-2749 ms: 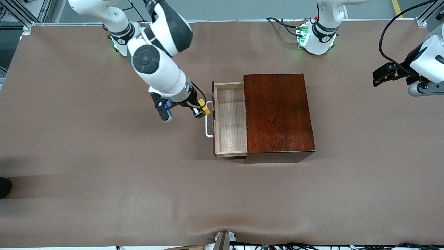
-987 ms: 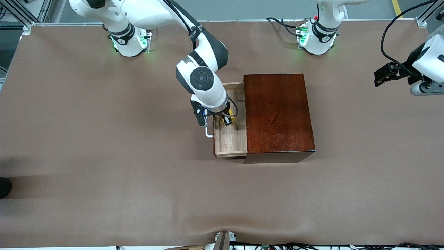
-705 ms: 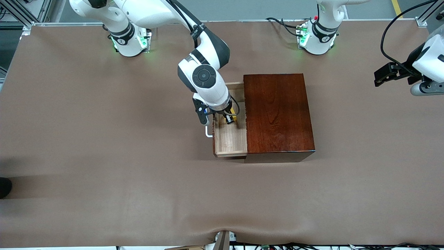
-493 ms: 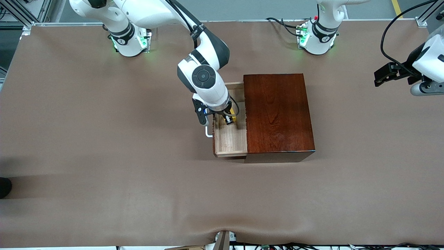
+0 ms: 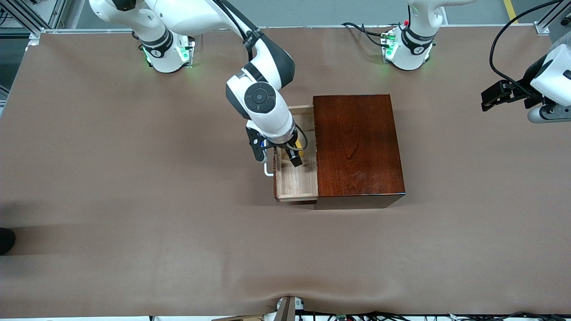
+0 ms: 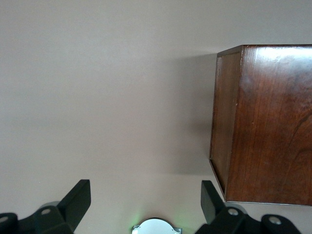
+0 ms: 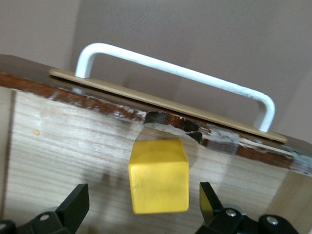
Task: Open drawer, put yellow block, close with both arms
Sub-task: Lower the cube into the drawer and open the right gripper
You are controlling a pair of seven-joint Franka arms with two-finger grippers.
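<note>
Front view: my right gripper [image 5: 296, 157] hangs over the open drawer [image 5: 296, 180], fingers spread; the yellow block [image 5: 300, 153] peeks out at its 1 o'clock, inside the tray.
Left wrist view: my left gripper [image 6: 146, 207] waits open over bare table, the wooden box [image 6: 265, 122] at 2 o'clock.
Right wrist view: the block [image 7: 159, 182] lies free between my spread fingers, close to the handle [image 7: 175, 73] at 12.
Step done well: lift straight up, clear of the block, before pushing the drawer.

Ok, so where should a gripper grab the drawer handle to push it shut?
Grip the white handle at its middle, coming from the right arm's end of the table. The bar stands off the drawer front, leaving a gap for a finger.
</note>
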